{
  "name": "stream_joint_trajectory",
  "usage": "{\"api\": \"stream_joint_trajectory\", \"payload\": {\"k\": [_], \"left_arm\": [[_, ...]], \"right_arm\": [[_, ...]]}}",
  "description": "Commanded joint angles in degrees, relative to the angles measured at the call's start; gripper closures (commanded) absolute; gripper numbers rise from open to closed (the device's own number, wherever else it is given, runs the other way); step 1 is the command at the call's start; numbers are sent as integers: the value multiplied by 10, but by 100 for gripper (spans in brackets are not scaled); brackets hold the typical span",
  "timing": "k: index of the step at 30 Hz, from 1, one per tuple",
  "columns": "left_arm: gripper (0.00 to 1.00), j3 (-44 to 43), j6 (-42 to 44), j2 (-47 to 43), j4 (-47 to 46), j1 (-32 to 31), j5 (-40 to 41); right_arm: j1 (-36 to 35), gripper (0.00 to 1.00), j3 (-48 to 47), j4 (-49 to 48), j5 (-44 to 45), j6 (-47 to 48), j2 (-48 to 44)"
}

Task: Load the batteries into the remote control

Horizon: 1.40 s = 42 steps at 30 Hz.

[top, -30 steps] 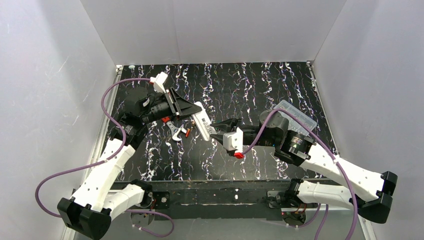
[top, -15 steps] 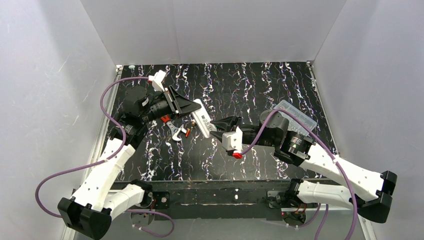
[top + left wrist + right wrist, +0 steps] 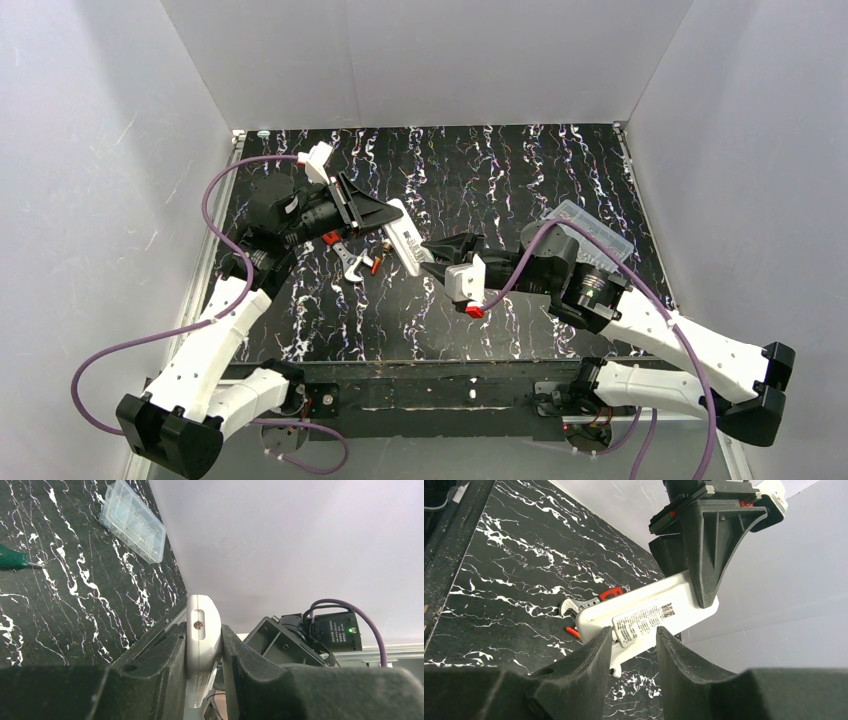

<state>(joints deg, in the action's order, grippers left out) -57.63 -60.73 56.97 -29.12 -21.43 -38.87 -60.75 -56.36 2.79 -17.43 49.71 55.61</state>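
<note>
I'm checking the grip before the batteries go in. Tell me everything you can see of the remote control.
The remote control is a slim white plastic bar with rounded ends. Its back faces the right wrist camera and carries a printed label. One end face has a small slot with a round brownish part in it. The left gripper is shut on it, holding it tilted, seemingly off the table. The right gripper has its fingers apart at the near end; contact there cannot be told.
</note>
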Motion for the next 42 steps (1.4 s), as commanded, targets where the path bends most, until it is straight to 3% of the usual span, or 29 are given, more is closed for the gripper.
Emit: {"api": "stream_joint_trajectory", "payload": {"k": [1, 13, 22, 42], "left_arm": [[100, 7, 1, -2, -22, -5, -46], [100, 10, -4, -2, -24, -5, -40], [100, 34, -60, 12, -98, -5, -27], [100, 41, -48, 7, -84, -5, -22]], "right_arm": [[0, 55, -5, -76, 25, 9, -15], [0, 55, -6, -48, 15, 7, -18], [0, 53, -5, -2, -3, 6, -20], [0, 52, 19, 17, 24, 15, -34]]}}
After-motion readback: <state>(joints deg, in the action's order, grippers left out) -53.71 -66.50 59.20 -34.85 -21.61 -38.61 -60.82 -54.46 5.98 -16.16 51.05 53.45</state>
